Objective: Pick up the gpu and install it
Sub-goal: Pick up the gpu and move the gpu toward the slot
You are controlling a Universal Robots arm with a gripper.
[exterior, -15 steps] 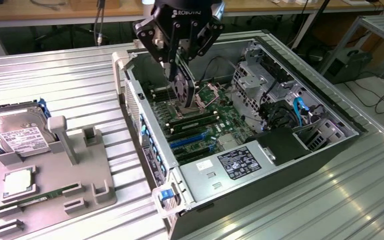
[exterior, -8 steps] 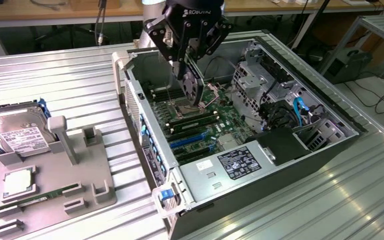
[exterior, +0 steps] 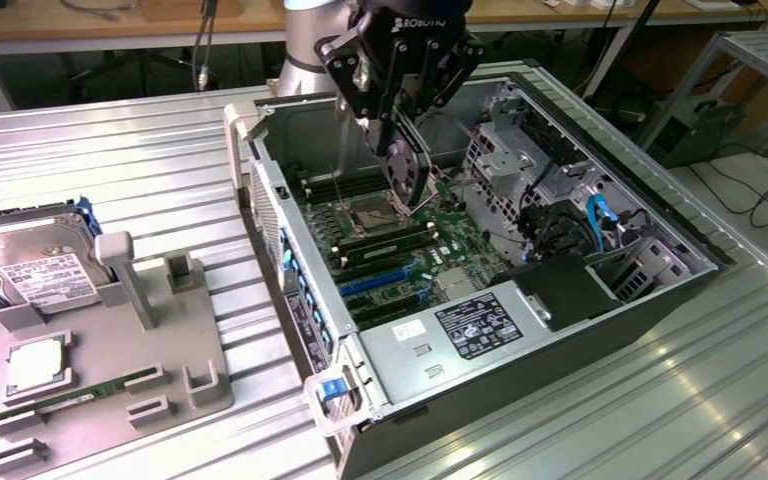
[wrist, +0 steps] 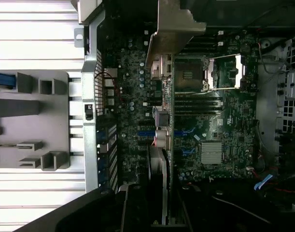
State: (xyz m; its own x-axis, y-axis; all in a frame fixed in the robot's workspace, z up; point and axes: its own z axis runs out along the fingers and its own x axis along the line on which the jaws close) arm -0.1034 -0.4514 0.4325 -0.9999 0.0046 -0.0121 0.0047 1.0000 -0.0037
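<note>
The gpu (exterior: 412, 172), a thin dark card with a silvery metal bracket at one end, hangs from my gripper (exterior: 400, 140), which is shut on it. It hovers above the motherboard (exterior: 418, 250) inside the open computer case (exterior: 584, 330), over the processor socket (exterior: 371, 215) and above the blue expansion slots (exterior: 377, 282). In the wrist view the gpu (wrist: 164, 121) shows edge-on as a narrow strip with its bracket (wrist: 175, 29) at the far end. It crosses the board over the blue slots (wrist: 148, 133).
A grey fixture tray (exterior: 157, 395) on the exterior view's left holds a silver hard drive (exterior: 37, 265), a processor (exterior: 35, 365) and a green memory stick (exterior: 80, 398). Memory modules (exterior: 384, 240), a drive cage (exterior: 518, 150) and blue cables (exterior: 602, 225) crowd the case.
</note>
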